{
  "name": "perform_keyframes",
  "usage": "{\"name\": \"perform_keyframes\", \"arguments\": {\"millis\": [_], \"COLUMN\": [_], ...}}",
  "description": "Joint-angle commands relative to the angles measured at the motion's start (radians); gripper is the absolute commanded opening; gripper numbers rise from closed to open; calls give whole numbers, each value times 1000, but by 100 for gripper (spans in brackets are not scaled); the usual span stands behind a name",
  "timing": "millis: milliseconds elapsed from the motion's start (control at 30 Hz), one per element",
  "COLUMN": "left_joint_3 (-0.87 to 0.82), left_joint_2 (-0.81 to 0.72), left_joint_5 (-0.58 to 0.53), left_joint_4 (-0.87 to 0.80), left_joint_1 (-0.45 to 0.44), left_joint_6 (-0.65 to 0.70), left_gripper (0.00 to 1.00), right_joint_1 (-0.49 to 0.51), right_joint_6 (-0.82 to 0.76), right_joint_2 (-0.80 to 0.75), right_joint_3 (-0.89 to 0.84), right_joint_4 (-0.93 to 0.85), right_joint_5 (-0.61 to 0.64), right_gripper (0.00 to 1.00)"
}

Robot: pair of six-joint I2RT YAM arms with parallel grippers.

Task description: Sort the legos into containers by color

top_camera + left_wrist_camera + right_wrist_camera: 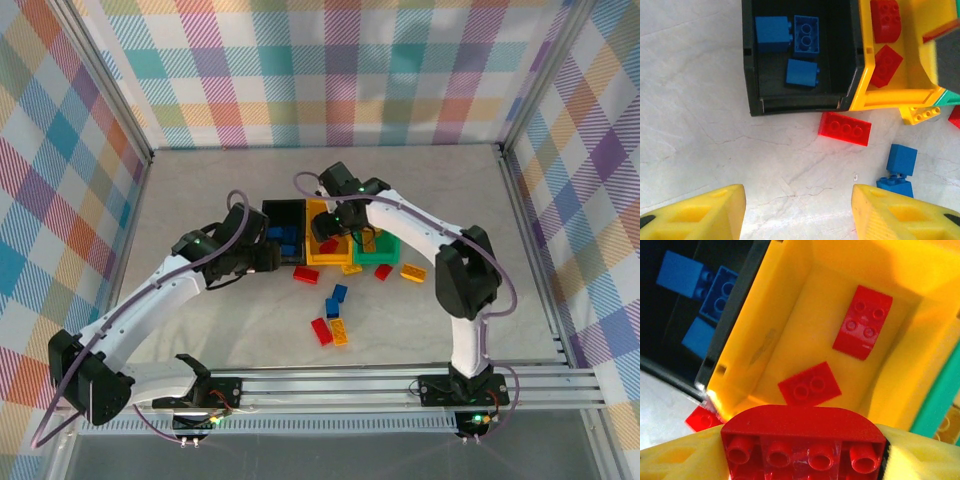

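Note:
My right gripper is shut on a red curved lego just above the yellow-orange container, which holds two red legos. In the top view the right gripper hangs over that container. Beside it, the black container holds three blue legos. My left gripper is open over bare table just in front of the black container, with nothing between its fingers. A red lego lies on the table ahead of it.
The green container sits right of the yellow-orange one. Loose legos lie in front of the containers: two blue, a red, an orange, another red and an orange. Metal frame rails border the table.

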Motion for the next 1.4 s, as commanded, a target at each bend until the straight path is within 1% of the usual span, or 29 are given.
{"name": "perform_keyframes", "arguments": {"millis": [0,100,200,300,367,467,633,767,900,1100,1233,1367], "left_joint_3": [-23,-29,-32,-49,-65,-91,-118,-115,-36,89,147,166], "left_joint_2": [-37,-41,-37,-28,-17,9,91,163,284,474,572,629], "left_joint_5": [-20,-26,-17,-3,-3,4,11,37,52,31,2,2], "left_joint_4": [-36,-46,-46,-36,-31,-17,12,100,150,159,135,120], "left_joint_1": [-16,-26,-44,-95,-144,-222,-344,-363,-385,-437,-450,-453], "left_joint_6": [-32,-37,-42,-70,-96,-152,-253,-265,-248,-274,-293,-296], "left_gripper": [58,58,58,58,58,58,60,63,64,67,65,61], "right_joint_1": [-26,-37,-44,-51,-58,-66,-66,-66,-70,-146,-174,-187], "right_joint_6": [-19,-31,-43,-44,-37,-23,12,50,89,135,144,139], "right_joint_2": [46,80,96,69,20,-84,-265,-397,-492,-616,-677,-706], "right_joint_3": [71,112,140,138,104,10,-185,-339,-442,-560,-608,-627], "right_joint_4": [-35,-37,-47,-58,-59,-52,-47,-32,-42,-31,-31,-36], "right_joint_5": [-15,-28,-36,-27,-23,-20,-18,-9,20,3,-5,-9], "right_gripper": [71,72,80,83,83,83,82,82,84,86,86,87]}}
